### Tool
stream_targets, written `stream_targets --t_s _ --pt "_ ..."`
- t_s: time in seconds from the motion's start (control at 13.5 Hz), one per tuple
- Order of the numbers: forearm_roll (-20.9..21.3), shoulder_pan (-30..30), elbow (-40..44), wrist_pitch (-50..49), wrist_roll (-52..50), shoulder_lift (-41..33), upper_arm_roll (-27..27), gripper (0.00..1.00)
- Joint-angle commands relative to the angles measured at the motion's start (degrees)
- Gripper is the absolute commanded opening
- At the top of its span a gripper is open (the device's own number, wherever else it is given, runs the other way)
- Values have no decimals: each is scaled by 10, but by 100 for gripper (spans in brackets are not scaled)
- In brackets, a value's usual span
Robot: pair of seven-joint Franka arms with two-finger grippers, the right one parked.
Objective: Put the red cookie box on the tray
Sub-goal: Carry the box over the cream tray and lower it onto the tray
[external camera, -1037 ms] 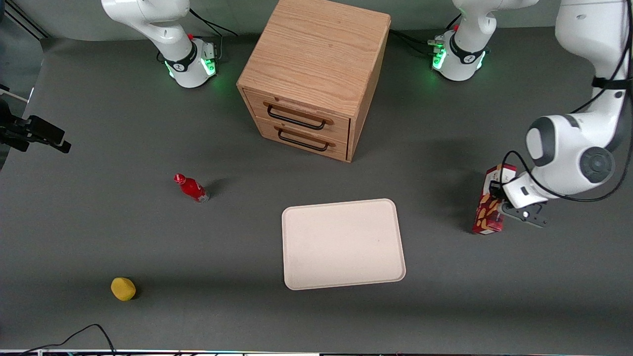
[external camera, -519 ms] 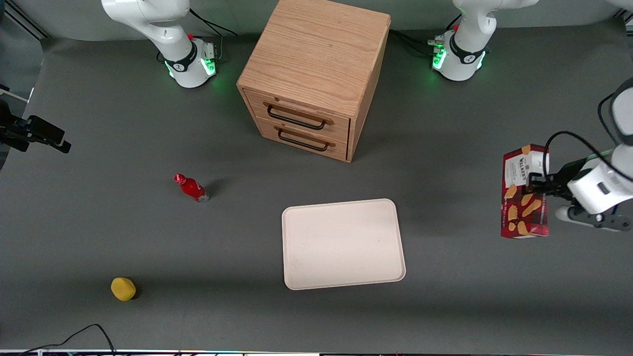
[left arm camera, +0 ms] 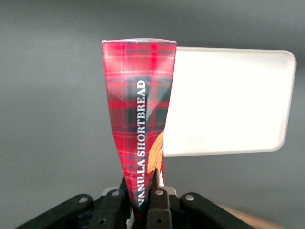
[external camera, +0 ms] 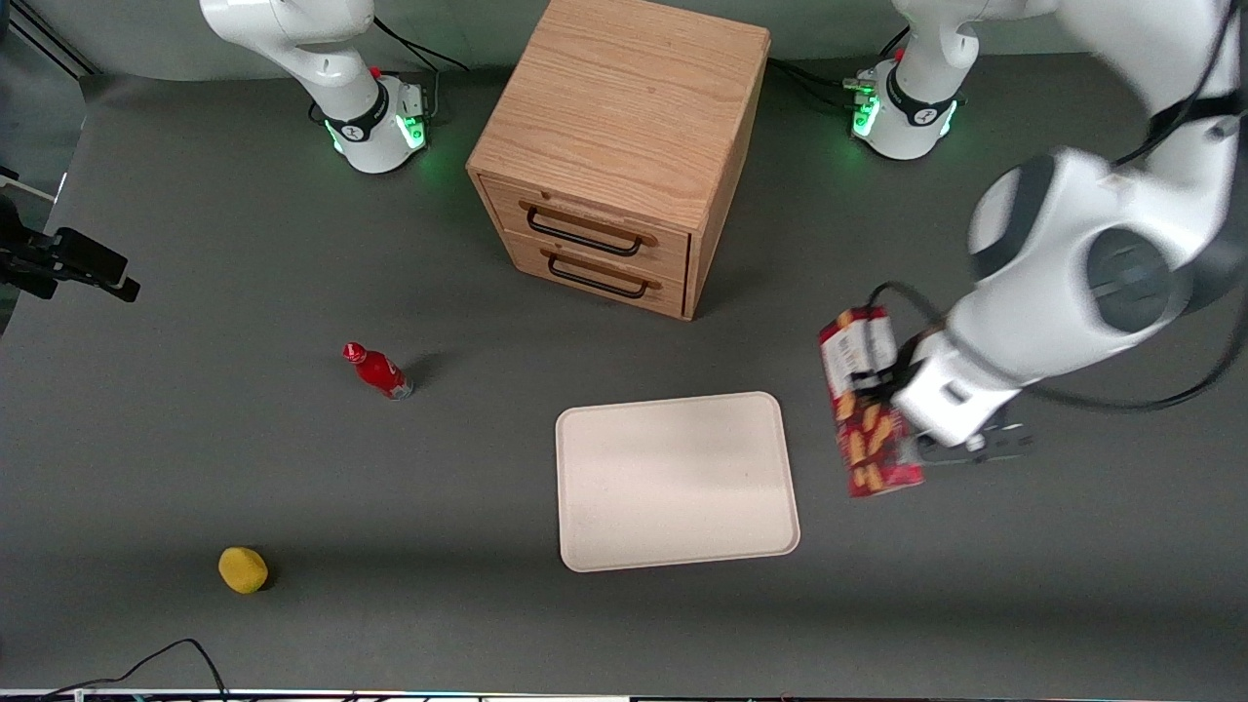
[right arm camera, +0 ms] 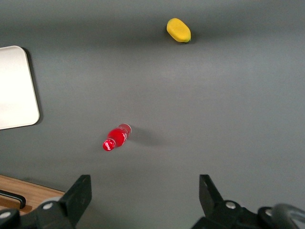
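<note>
The red cookie box (external camera: 868, 402) hangs in the air above the grey table, just beside the tray's edge toward the working arm's end. My left gripper (external camera: 902, 405) is shut on it, gripping the box partway along its length. In the left wrist view the tartan box (left arm camera: 139, 114) stands out from between the black fingers (left arm camera: 159, 202), its printed edge reading "VANILLA SHORTBREAD". The pale cream tray (external camera: 677, 480) lies flat on the table with nothing on it; the same tray (left arm camera: 228, 102) shows past the box from the wrist.
A wooden two-drawer cabinet (external camera: 618, 146) stands farther from the front camera than the tray. A small red bottle (external camera: 376, 370) and a yellow lemon-like object (external camera: 243, 569) lie toward the parked arm's end of the table.
The gripper lifted the box off the table and has carried it sideways toward the tray; the box now hangs close to the tray's edge.
</note>
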Motion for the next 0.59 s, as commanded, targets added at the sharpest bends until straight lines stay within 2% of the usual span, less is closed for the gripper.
stream_targets --t_s 0.0,0.22,0.3,0.37,0.52 --pt "49 -21 5 98 -59 88 -7 0" --pt "152 -34 -49 203 -137 127 -8 0" --pt "165 -38 -59 221 -146 133 -7 40" --pt "166 -38 -62 225 -153 133 -8 99" --pt "165 -38 -63 222 -154 130 -8 100"
